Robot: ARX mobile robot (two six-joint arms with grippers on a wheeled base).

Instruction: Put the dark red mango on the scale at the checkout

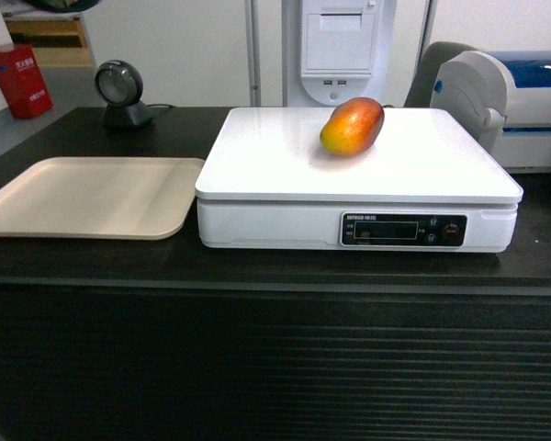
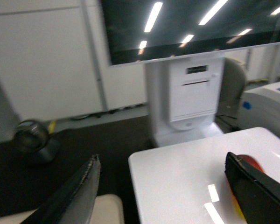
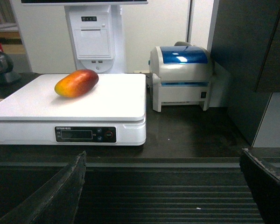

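The dark red mango (image 1: 352, 126) lies on its side on the scale (image 1: 285, 165), resting on the glossy white platter toward its far edge, at about one o'clock from the platter's middle in my head view. Its red end points up and to the right, its yellow-orange end down and to the left. Nothing touches it.

The scale sits on the checkout (image 1: 257, 266), its dark display strip (image 1: 402, 229) facing me above the counter's ribbed front panel. Just beside the scale at nine o'clock lies a flat beige tray (image 1: 83, 197), its edge nearly meeting the scale's. At three o'clock stands a white-and-blue printer (image 1: 519, 101), near the scale but apart from it. At ten o'clock, further back on the counter, stands a round dark scanner (image 1: 121, 92).

My left gripper (image 2: 168, 191) hangs over the gap between tray and scale with its fingers spread wide and empty; the mango peeks out behind the right-hand finger (image 2: 259, 191). My right gripper (image 3: 163, 186) sits low in front of the counter, fingers likewise wide apart and holding nothing, well apart from the mango.
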